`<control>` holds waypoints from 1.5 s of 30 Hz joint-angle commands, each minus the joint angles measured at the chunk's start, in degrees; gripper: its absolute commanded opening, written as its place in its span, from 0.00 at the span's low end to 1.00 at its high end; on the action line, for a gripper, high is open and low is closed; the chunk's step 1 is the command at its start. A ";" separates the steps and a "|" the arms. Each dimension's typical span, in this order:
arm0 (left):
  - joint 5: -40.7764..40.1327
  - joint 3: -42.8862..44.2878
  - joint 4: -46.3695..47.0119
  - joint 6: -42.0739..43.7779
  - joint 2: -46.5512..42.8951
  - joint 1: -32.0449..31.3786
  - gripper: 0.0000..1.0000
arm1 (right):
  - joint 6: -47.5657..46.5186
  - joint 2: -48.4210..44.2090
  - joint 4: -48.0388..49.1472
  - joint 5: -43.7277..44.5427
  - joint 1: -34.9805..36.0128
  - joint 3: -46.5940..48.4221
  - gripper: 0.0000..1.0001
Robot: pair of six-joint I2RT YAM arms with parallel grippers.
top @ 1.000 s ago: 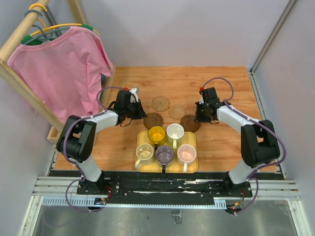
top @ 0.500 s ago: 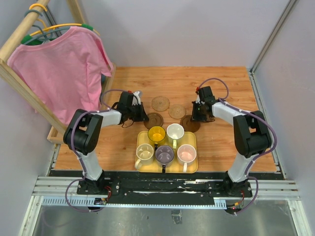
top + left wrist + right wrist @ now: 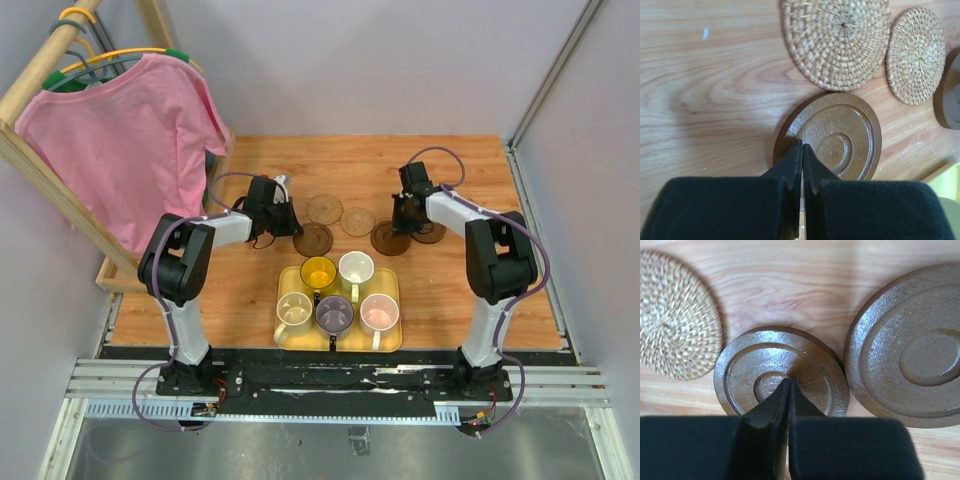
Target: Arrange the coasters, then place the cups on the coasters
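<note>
Five coasters lie in a loose row behind the tray. Two are tan and woven (image 3: 325,209) (image 3: 358,222), and three are dark brown (image 3: 312,240) (image 3: 388,239) (image 3: 431,233). My left gripper (image 3: 292,231) is shut, its tips (image 3: 801,146) resting on the left edge of a dark brown coaster (image 3: 840,137). Also shut, my right gripper (image 3: 402,228) presses its tips (image 3: 789,382) on the middle of another dark coaster (image 3: 745,375), with the third one (image 3: 910,347) just right of it. The yellow (image 3: 318,272), white (image 3: 356,267), cream (image 3: 294,309), purple-grey (image 3: 334,313) and pink (image 3: 379,313) cups stand on the yellow tray (image 3: 388,284).
A pink shirt (image 3: 125,150) hangs on a wooden rack (image 3: 112,272) along the table's left side. Grey walls close in the back and the right. The tray's corner (image 3: 946,180) shows close to the left gripper's coaster.
Both grippers have moved toward the back of the table, and the dark coasters under their tips slid a little with them. A third dark coaster now shows to the right of the right gripper.
</note>
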 commanded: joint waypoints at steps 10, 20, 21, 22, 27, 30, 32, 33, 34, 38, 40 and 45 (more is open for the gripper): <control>-5.92 3.12 -3.89 -3.09 2.26 11.68 0.00 | -0.03 7.01 -6.10 7.09 -4.52 12.59 0.01; -6.35 9.01 -5.91 -2.46 4.40 13.07 0.00 | 0.04 9.57 -6.41 2.94 -4.50 17.83 0.01; -6.10 8.89 -5.85 -2.29 3.71 13.07 0.00 | -0.32 8.66 -5.42 2.80 -4.40 17.11 0.01; -5.97 8.65 -5.45 -2.18 2.95 13.07 0.01 | -0.78 7.80 -4.45 2.68 -4.34 16.42 0.01; -5.88 7.47 -4.25 -1.23 -2.40 13.07 0.01 | -2.87 3.15 -1.85 1.90 -3.30 15.90 0.01; -5.38 6.59 -3.02 -0.77 -5.37 13.07 0.01 | -4.56 1.56 -1.47 2.31 -1.48 17.29 0.01; -4.88 6.03 -2.19 -0.70 -7.03 13.07 0.05 | -5.53 1.98 -2.12 2.55 0.20 19.35 0.01; -4.48 5.74 -1.81 -0.72 -7.44 13.07 0.08 | -5.87 2.57 -2.98 2.60 0.96 21.00 0.02; -4.09 5.36 -1.51 -0.67 -7.83 13.07 0.12 | -6.11 3.50 -3.93 2.69 1.86 22.78 0.03; -3.29 3.27 -0.10 -0.62 -8.93 13.07 0.28 | -6.85 8.82 -7.18 3.47 5.18 30.11 0.11; -3.31 2.23 0.57 -0.49 -8.97 13.07 0.33 | -7.28 11.05 -8.46 4.12 6.61 32.93 0.16; -2.78 1.87 1.72 -0.50 -7.53 13.07 0.36 | -8.09 16.38 -9.90 4.59 9.33 38.38 0.24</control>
